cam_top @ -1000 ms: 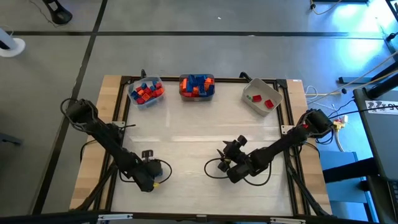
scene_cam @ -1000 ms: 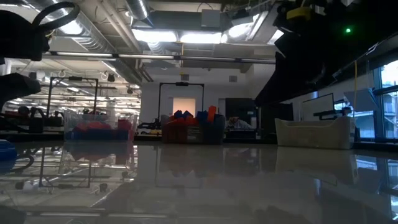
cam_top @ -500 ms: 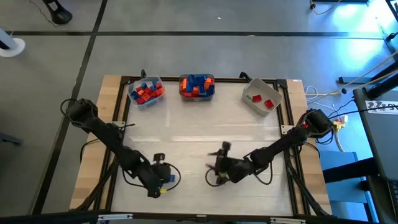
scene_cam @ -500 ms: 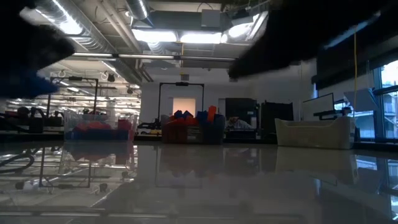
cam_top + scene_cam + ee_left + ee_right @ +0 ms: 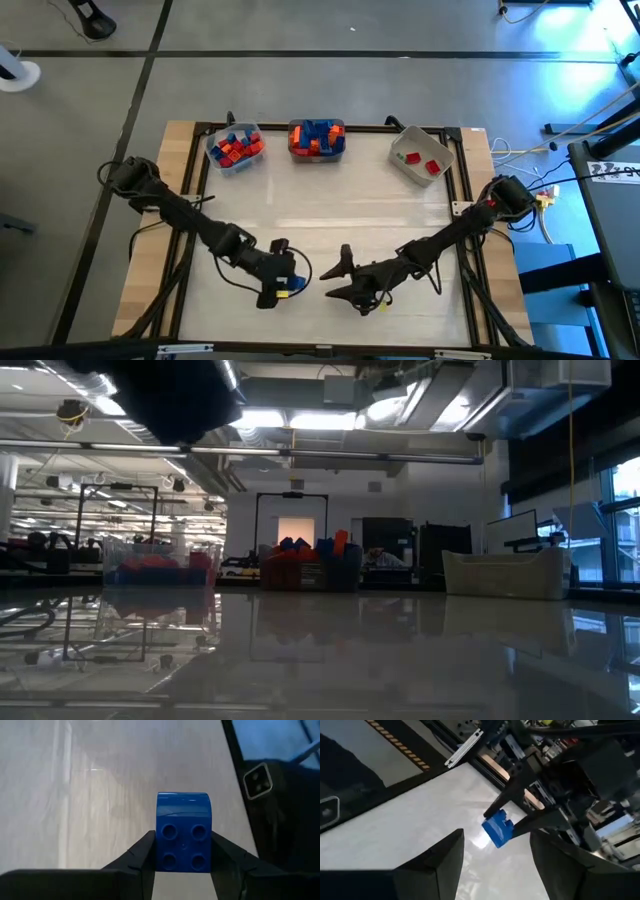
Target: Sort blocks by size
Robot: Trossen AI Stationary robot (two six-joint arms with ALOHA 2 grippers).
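The left gripper [image 5: 290, 284] pinches a blue studded brick [image 5: 183, 831] between its two fingers [image 5: 141, 857], the brick's four-stud top facing the wrist camera and the table [image 5: 330, 215] passing below it. Compared with a second ago, the left arm has swung slightly inward along the near edge of the table: then its gripper sat left of centre, and now it hangs close to the middle, with the blue brick showing at its tip in the high view [image 5: 291, 284]. The right gripper [image 5: 340, 278] has also shifted, from right of centre to a spot just beside the left gripper, so the two now face each other near the front middle of the table. Its fingers [image 5: 440, 857] are spread apart with nothing between them, and its wrist camera looks straight at the blue brick [image 5: 498, 828] held in the other arm's fingers. At the far edge the three containers have not moved: a clear bin [image 5: 235, 148] of red and blue blocks, a middle bin [image 5: 317, 139] heaped with blue and orange blocks, and a grey bin [image 5: 421, 157] holding two red blocks and a small green one.
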